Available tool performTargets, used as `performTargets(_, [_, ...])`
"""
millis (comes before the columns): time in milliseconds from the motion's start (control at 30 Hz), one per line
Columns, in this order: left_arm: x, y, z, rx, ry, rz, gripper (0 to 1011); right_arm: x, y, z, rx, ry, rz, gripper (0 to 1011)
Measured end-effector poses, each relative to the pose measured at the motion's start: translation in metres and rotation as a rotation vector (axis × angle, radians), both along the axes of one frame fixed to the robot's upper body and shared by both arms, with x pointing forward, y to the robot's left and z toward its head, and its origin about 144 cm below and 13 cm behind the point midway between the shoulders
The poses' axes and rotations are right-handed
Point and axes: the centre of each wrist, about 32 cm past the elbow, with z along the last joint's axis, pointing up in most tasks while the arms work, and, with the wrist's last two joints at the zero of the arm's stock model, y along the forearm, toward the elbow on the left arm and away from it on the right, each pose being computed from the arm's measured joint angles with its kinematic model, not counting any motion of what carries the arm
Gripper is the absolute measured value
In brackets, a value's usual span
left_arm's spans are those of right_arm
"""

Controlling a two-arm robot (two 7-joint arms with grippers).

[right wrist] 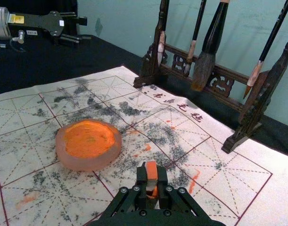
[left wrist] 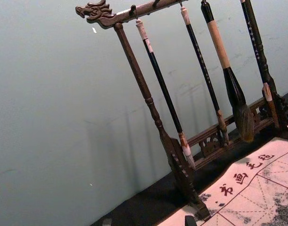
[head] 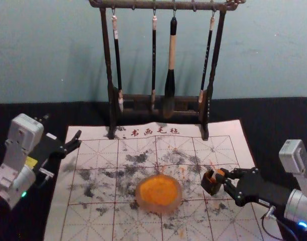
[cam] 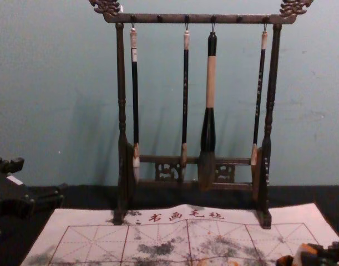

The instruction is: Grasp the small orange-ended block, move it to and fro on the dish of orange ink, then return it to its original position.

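My right gripper [head: 223,176] is at the right of the sheet. In the right wrist view, the right gripper [right wrist: 152,182] is shut on the small block [right wrist: 152,170], whose orange end points up between the fingers. Whether the block touches the sheet, I cannot tell. The round dish of orange ink [head: 159,193] lies to the left of the block, apart from it; the right wrist view shows the dish [right wrist: 88,143] too. Off the sheet's left edge, my left gripper [head: 79,140] is parked open; its fingertips edge into the left wrist view [left wrist: 148,221].
A dark wooden rack [head: 158,100] with several hanging brushes stands at the back, before the wall. The white gridded sheet [head: 93,221], smudged with black and orange, lies on a black tablecloth [head: 284,113].
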Motion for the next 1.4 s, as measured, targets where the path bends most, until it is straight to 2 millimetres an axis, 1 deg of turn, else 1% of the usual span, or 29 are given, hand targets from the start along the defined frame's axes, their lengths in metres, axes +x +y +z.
performTargets(67, [0.0, 0.0, 0.0, 0.0, 0.0, 0.0, 1001, 0.0, 0.0, 0.0, 0.0, 0.0, 0.0, 104])
performTargets(733, [0.0, 0.0, 0.0, 0.0, 0.0, 0.0, 1001, 0.0, -0.001, 0.0, 0.005, -0.002, 0.005, 104])
performTargets(967, [0.0, 0.0, 0.0, 0.0, 0.0, 0.0, 1001, -0.001, -0.002, 0.003, 0.023, -0.007, 0.024, 104])
performTargets(1167, [0.0, 0.0, 0.0, 0.0, 0.0, 0.0, 1001, -0.001, -0.004, 0.009, 0.03, -0.015, 0.03, 104])
performTargets(1400, [0.0, 0.0, 0.0, 0.0, 0.0, 0.0, 1001, -0.001, -0.01, 0.023, 0.025, -0.03, 0.043, 104])
